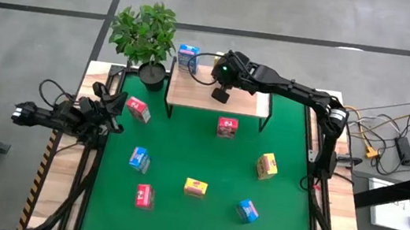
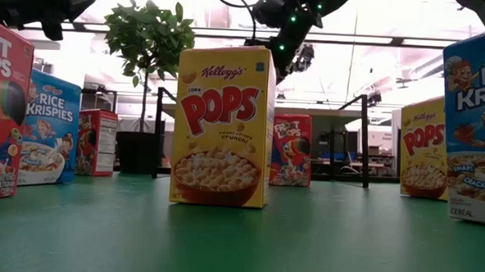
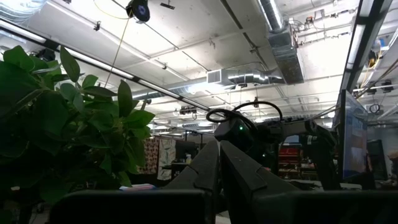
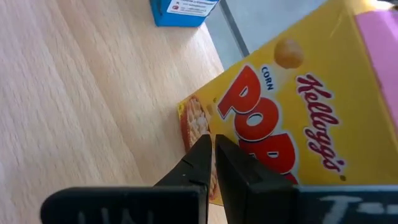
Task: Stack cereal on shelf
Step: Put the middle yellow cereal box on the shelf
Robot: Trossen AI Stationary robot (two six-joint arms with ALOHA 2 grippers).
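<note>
The shelf (image 1: 192,89) stands at the mat's far edge. On it are a blue cereal box (image 1: 187,57) at the far left corner and a yellow Corn Pops box (image 4: 280,106). In the high view my right arm (image 1: 273,80) hides the yellow box. My right gripper (image 4: 213,146) is shut, and its tips sit in front of that box's lower front. Several more cereal boxes stand on the green mat: red (image 1: 226,127), yellow (image 1: 195,187), blue (image 1: 140,159). My left gripper (image 3: 219,155) waits shut at the table's left edge (image 1: 111,107), tilted upward. My right gripper comes slanting down from the table's right side, its shut fingertips (image 4: 202,149) at the lower front of the yellow box (image 4: 199,121). I cannot tell whether they touch it. The box's bottom edge rests on the shelf board.
A potted plant (image 1: 145,36) stands at the far left beside the shelf. The shelf's black legs (image 2: 364,141) rise from the mat. More boxes stand at red (image 1: 138,109), yellow (image 1: 266,165), red (image 1: 144,195) and blue (image 1: 247,210). Bare board lies on the shelf's right half (image 1: 246,104).
</note>
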